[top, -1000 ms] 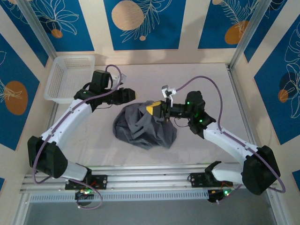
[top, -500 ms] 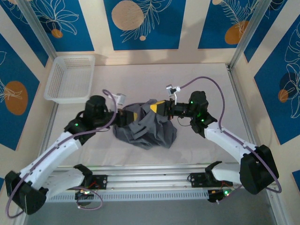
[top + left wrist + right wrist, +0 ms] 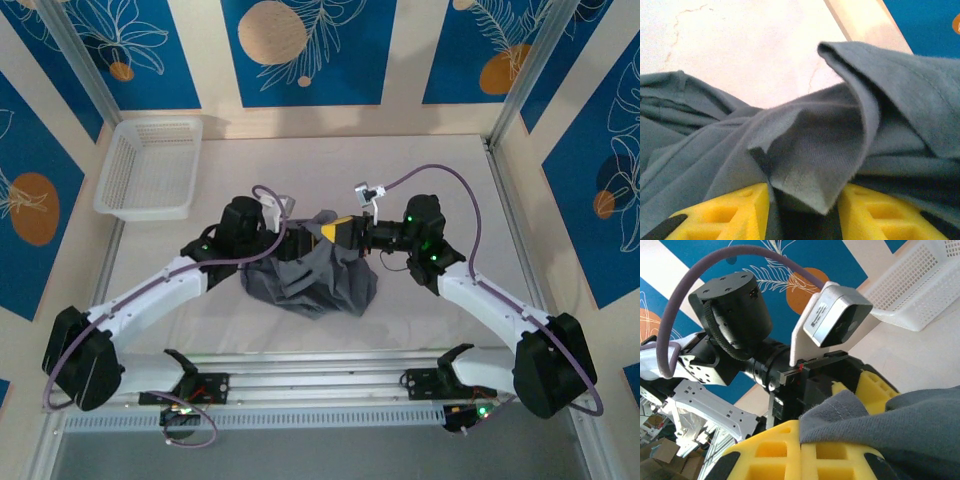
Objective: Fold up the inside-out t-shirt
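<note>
The slate-grey inside-out t-shirt (image 3: pixel 312 275) lies crumpled in a heap at the table's middle. My right gripper (image 3: pixel 337 232) is shut on a hemmed edge at the heap's top and holds it raised; the yellow pads (image 3: pixel 775 450) press together with cloth (image 3: pixel 900 420) pinched at their seam. My left gripper (image 3: pixel 298 243) faces it from the left, close to it. Its yellow fingers (image 3: pixel 730 212) stand apart, and a hanging fold of the t-shirt (image 3: pixel 815 150) dips into the gap without filling it. The left gripper's body and its wrist camera (image 3: pixel 837 315) loom just beyond the pinched edge.
A white mesh basket (image 3: pixel 150 165) stands at the back left of the table. Metal rails run along the left wall, the right wall (image 3: pixel 505 215) and the near edge. Bare tabletop (image 3: pixel 420 170) surrounds the heap.
The left arm swung from beside the basket down to the heap's left, then across, close to the right gripper. The right gripper stayed shut, keeping the edge at about the same height.
</note>
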### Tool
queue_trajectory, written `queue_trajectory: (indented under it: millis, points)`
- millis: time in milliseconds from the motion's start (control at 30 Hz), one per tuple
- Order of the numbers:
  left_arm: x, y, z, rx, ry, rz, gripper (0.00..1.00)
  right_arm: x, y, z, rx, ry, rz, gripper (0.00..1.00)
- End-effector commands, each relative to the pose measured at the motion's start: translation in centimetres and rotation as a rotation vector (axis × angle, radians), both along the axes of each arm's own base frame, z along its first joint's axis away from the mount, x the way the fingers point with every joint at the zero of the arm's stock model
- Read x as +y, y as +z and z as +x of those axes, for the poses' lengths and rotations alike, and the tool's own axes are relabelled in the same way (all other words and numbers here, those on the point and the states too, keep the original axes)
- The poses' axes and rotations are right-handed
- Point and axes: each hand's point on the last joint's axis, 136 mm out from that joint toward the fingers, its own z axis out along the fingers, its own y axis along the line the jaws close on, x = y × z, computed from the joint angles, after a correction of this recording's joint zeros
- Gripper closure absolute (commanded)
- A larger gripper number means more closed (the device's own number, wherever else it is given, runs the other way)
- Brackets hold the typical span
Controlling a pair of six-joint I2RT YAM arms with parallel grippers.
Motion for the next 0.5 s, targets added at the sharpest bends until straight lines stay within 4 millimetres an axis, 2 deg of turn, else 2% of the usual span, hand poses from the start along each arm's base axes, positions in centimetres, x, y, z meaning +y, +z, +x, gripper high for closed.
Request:
queue_trajectory:
  millis: [0,33,133,200,233,333,367,433,467]
  points:
    - [-0.6,1.9,1.8,-0.055,0.037,-0.029,0.69,-0.1,0.4,-0.6,0.002,0.015,0.006,1.0]
    - [-0.6,2.0,2.0,-0.058,0.046,-0.03,0.75,-0.1,0.3,-0.6,0.004,0.011,0.006,1.0]
    - [0.2,3.0,2.2,-0.05,0.074,-0.062,1.0,-0.8,-0.3,0.0,0.041,-0.025,0.002,1.0]
    - [1.2,5.2,2.0,-0.02,0.09,-0.184,1.0,-2.0,-1.6,1.1,0.107,-0.062,-0.002,1.0]
    - [1.8,7.0,1.8,-0.004,0.095,-0.278,1.0,-2.8,-2.9,1.7,0.137,-0.076,-0.009,1.0]
    - [2.8,11.2,0.9,0.04,0.051,-0.457,1.0,-4.7,-8.8,3.4,0.234,-0.131,-0.052,1.0]
    - [2.6,12.0,0.4,0.06,0.013,-0.481,1.0,-5.0,-10.2,3.6,0.282,-0.126,-0.054,0.92]
    - [1.8,13.0,-0.5,0.101,-0.069,-0.509,1.0,-5.3,-11.3,4.1,0.36,-0.11,-0.046,0.74]
    - [1.5,13.4,-1.0,0.113,-0.108,-0.516,1.0,-5.5,-11.6,4.5,0.392,-0.119,-0.047,0.71]
